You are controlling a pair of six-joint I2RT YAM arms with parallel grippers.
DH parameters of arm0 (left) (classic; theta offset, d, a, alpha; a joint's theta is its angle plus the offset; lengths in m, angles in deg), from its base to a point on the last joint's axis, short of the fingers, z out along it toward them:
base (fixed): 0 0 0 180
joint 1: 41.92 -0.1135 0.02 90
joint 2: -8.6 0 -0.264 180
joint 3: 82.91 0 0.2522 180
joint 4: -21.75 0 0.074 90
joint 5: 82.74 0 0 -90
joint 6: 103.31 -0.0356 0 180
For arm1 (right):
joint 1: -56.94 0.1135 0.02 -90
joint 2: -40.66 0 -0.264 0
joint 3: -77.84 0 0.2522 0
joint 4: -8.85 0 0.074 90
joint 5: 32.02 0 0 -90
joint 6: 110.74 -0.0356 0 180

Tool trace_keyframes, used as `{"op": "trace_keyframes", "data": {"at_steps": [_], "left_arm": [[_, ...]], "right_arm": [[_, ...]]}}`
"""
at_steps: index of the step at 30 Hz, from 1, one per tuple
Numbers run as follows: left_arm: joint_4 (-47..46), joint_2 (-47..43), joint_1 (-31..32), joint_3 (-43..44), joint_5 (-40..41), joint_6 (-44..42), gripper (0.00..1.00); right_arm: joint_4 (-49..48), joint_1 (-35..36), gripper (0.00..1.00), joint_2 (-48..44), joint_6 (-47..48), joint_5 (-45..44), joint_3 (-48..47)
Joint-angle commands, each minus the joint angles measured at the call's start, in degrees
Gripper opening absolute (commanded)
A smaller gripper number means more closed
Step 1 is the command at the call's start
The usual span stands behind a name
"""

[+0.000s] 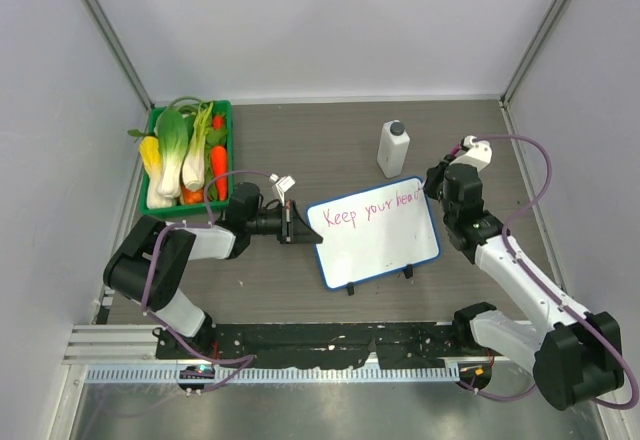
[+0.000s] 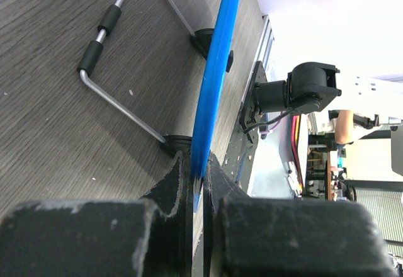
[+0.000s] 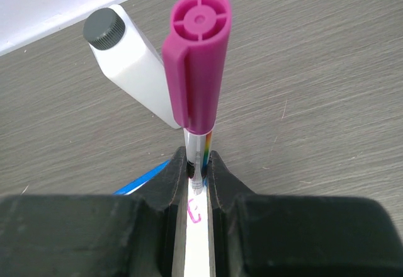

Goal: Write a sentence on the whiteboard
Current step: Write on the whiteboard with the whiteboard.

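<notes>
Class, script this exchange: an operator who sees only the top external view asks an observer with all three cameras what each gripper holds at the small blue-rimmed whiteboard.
Operator: What is in the right gripper?
Observer: The right gripper is shut on a thin marker whose magenta plastic cap sits at its far end.
Operator: And the left?
Observer: The left gripper pinches the thin blue rim of the small white whiteboard, seen edge-on.

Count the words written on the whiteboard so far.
3. "Keep" sits at the whiteboard's upper left, "your" at top middle, and a third word starting "hea" at the upper right, where the right gripper holds the pink marker; further strokes may be hidden there.
</notes>
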Motion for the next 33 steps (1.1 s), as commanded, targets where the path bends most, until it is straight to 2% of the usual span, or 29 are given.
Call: {"op": "trace_keyframes", "data": {"at_steps": [1,15,33], "left_arm": [[4.9,1.4,1.3,-0.8,2.1,-2.4,0.00],[5.1,1.4,1.4,-0.7,1.9,-2.5,0.00],[5.6,1.3,1.4,-0.6,1.9,-2.7,0.00]], "right_arm": [[0.4,-0.2,0.01,-1.9,-1.0,0.7,1.7],[3.4,-0.1,0.01,-4.0,-1.3,1.4,3.3],[3.3,-0.2,0.01,-4.8,-2.0,-2.0,2.2]]}}
